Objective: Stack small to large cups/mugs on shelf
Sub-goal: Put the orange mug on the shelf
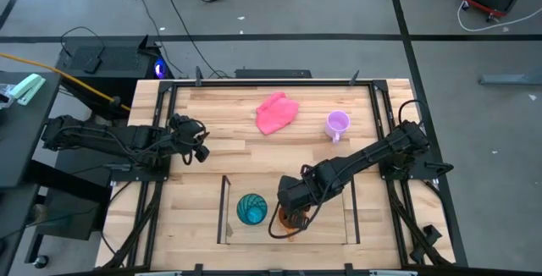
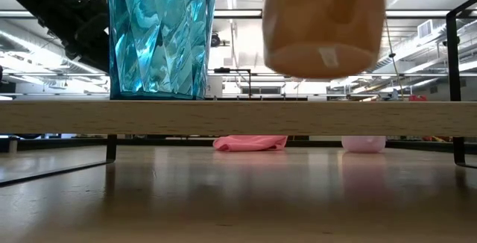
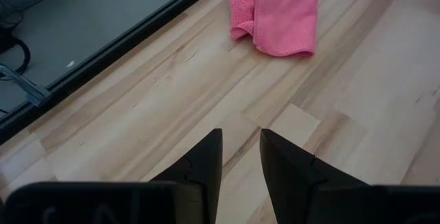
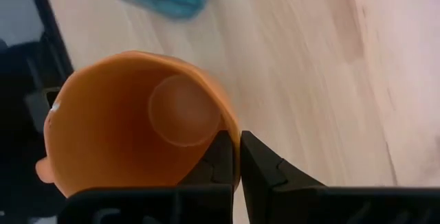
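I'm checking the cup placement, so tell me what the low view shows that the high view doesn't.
Only the low view shows the orange mug hanging just above the shelf plank, its base not touching, while the teal tumbler stands on it. Only the high view shows both arms: the right hand at the mug over the shelf, the left hand idle near the table's left side. Both show the pink cloth and the lilac mug farther back on the table.

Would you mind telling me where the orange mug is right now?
The orange mug hangs just above the shelf, pinched at its rim by the right end effector, beside the teal tumbler in the high view.
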Robot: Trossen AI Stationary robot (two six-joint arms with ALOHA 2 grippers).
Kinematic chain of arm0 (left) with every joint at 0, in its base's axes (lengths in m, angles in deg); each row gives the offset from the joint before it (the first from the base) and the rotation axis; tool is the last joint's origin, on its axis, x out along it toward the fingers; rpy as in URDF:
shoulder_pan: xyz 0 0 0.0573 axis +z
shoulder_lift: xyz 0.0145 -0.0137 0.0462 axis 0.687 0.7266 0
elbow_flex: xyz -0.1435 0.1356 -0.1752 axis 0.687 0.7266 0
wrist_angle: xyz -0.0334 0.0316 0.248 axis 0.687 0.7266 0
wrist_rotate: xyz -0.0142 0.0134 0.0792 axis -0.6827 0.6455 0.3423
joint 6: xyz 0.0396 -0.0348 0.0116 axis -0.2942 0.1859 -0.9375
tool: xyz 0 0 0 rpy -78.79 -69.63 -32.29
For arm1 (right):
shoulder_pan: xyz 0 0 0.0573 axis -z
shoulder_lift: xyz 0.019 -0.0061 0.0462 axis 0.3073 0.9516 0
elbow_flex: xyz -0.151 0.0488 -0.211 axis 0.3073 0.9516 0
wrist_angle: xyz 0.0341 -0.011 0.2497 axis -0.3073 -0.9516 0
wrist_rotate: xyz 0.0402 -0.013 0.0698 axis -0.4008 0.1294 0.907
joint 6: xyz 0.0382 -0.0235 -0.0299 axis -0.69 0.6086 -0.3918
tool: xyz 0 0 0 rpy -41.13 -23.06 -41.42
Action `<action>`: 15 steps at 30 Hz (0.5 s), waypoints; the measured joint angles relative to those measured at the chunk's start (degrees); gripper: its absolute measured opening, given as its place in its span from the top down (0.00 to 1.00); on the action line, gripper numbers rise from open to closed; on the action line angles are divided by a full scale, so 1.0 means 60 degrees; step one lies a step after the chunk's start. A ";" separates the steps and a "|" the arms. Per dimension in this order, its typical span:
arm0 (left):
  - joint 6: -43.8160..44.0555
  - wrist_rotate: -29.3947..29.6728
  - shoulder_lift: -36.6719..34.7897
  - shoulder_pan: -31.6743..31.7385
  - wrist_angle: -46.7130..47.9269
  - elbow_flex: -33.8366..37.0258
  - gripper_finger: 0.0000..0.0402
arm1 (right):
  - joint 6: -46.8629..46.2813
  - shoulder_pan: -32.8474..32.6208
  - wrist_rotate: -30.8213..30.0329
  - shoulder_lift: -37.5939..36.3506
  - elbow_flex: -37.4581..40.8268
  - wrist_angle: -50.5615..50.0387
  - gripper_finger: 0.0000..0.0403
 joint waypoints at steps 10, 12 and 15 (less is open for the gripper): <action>-0.0001 0.0000 0.0001 -0.0004 0.0004 0.0000 0.73 | -0.0041 0.0003 0.0033 0.0004 0.0412 0.0121 0.98; -0.0002 0.0000 0.0000 -0.0004 0.0004 0.0000 0.73 | -0.0042 -0.0001 -0.0019 0.0004 0.0431 0.0155 0.98; -0.0002 0.0000 0.0000 -0.0004 0.0004 0.0000 0.73 | -0.0044 0.0001 -0.0143 0.0004 0.0542 0.0165 0.98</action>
